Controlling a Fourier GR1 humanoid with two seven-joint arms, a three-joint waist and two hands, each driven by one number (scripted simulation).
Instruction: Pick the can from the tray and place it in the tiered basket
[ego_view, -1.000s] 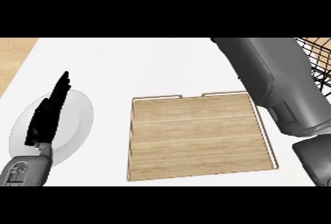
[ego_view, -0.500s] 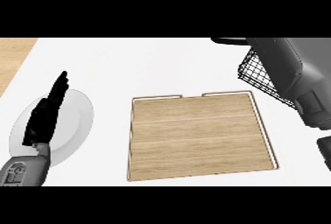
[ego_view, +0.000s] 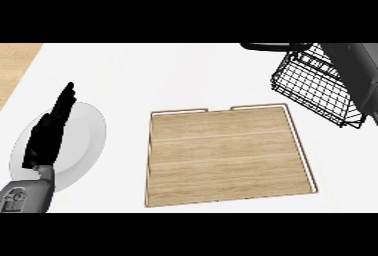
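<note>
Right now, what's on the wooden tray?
Nothing visible: the flat wooden tray with a thin wire rim shows only bare planks, no can. The black wire tiered basket sits beyond its right corner, partly covered by the grey forearm, so its inside can't be checked.

Pale wood-grain tray (ego_view: 229, 150) w/ thin metal rim; black wire basket (ego_view: 317, 85); white plate (ego_view: 77, 145); white counter (ego_view: 170, 70).

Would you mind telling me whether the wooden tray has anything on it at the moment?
Empty. The tray shows only bare wood inside its wire rim; no can is visible on it or anywhere else in the head view.
</note>
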